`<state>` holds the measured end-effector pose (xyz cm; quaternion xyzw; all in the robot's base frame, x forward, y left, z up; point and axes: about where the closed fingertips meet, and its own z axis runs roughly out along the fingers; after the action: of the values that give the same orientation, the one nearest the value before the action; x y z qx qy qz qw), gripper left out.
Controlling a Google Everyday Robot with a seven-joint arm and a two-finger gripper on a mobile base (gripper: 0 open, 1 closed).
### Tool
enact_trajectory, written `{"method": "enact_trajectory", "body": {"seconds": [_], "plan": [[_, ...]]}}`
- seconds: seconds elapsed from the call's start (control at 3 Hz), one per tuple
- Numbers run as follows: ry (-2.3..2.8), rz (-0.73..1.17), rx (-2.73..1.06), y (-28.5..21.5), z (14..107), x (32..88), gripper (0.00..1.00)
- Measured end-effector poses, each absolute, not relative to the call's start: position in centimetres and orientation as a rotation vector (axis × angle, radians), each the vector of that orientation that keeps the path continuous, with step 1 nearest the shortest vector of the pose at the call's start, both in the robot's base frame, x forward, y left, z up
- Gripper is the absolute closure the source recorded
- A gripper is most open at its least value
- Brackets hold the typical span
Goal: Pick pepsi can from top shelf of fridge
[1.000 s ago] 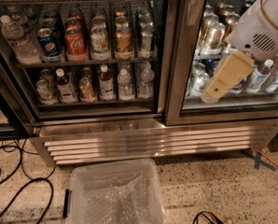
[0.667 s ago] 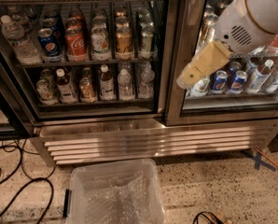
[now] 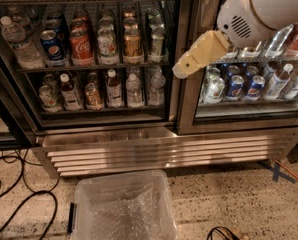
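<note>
While your gripper [image 3: 184, 68] hangs at the fridge [image 3: 184, 109] centre post, clenched or released you can't tell, the pepsi can [image 3: 53, 46] waits upper left beside the coke can [image 3: 81, 46], behind shut glass: probably why you're holding off.

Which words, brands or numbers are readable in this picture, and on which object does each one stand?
"Coca-Cola": white script on the red can, left door, only partly clear.
No word, only the globe mark: the pepsi can beside it and the pepsi cans behind the right door.
Bottle labels: too small to read.
No text: the gripper, before the fridge frame.
</note>
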<state>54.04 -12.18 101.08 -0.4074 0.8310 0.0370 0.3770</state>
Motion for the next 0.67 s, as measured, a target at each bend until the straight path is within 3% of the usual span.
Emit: {"method": "enact_trajectory", "body": {"seconds": [0.67], "plan": [[2.042, 0.098, -0.915, -7.2, 99.1, 57.2, 0.00]]}}
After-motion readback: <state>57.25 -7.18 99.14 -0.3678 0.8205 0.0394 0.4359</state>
